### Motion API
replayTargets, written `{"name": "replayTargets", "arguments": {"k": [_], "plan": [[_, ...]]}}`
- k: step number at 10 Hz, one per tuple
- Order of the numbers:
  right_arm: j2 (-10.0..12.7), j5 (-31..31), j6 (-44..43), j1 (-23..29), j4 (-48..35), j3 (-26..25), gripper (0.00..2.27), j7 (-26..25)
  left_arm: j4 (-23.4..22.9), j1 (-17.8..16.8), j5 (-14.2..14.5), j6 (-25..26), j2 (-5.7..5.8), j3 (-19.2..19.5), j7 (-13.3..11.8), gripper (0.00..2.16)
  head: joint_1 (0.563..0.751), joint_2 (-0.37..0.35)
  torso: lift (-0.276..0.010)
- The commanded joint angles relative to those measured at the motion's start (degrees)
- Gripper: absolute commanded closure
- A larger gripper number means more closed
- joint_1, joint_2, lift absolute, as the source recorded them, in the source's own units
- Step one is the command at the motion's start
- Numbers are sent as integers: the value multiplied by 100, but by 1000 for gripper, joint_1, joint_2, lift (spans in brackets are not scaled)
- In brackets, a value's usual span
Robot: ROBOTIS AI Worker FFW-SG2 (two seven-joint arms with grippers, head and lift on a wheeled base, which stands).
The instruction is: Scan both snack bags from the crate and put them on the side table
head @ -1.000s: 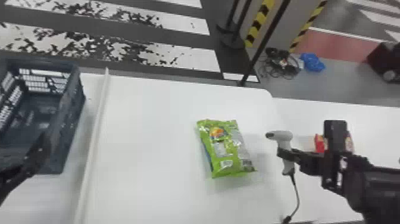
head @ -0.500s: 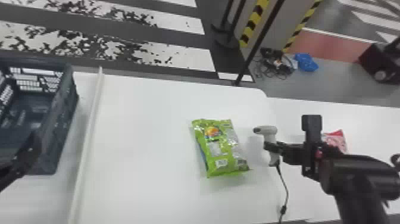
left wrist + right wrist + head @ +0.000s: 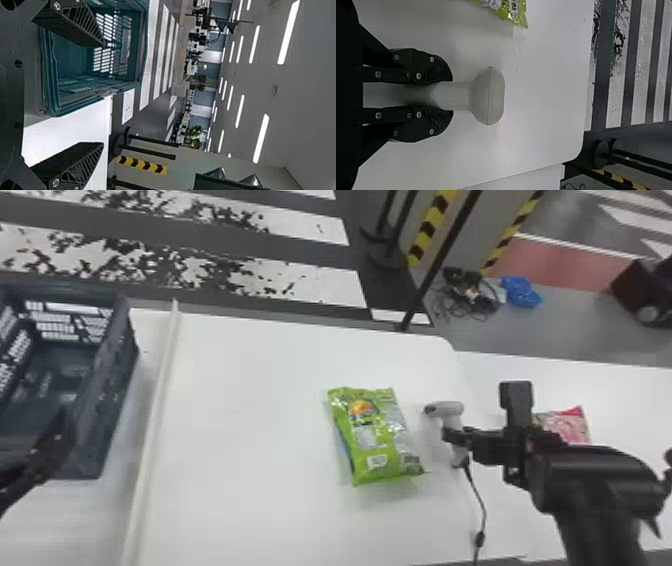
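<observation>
Scanner gripped, green bag probably next to scan

Head view: the green bag (image 3: pixel 367 430) lies on the white table (image 3: pixel 250 440), the crate (image 3: pixel 117 405) towards its nine o'clock. At its three o'clock is the scanner (image 3: pixel 450 408) in the right gripper (image 3: pixel 454 435); beyond, the pink bag (image 3: pixel 570 426) is on the side table (image 3: pixel 630 405). Best tip the nose squarely at the white label (image 3: pixel 377 461), likely the code, without nudging the bag. Left wrist view: the left gripper (image 3: pixel 103 94) is spread wide, empty. Right wrist view: both fingers close in on the scanner's handle.
</observation>
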Motion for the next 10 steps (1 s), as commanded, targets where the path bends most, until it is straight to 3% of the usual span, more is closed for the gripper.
{"name": "replayTargets", "arguments": {"k": [1, 3, 4, 8, 10], "plan": [[16, -16, -101, 22, 9, 8, 934, -3, 1, 0, 0, 0, 0, 1, 0, 103, 695, -289, -87], [16, -52, -101, 40, 9, -9, 259, -3, 10, 0, 0, 0, -9, 1, 0, 103, 695, -285, -87], [25, -78, -101, 48, 0, -44, 80, -3, 10, 0, 0, 0, -9, 1, 0, 103, 695, -285, -87], [183, -825, 58, 751, -1133, -686, 87, -47, 18, 9, 0, 18, -26, 19, 0, 107, 695, -290, -87], [201, -1686, 778, 883, -1467, -1064, 151, 437, 36, 0, 0, 18, -26, 19, 0, 107, 695, -272, -87]]}}
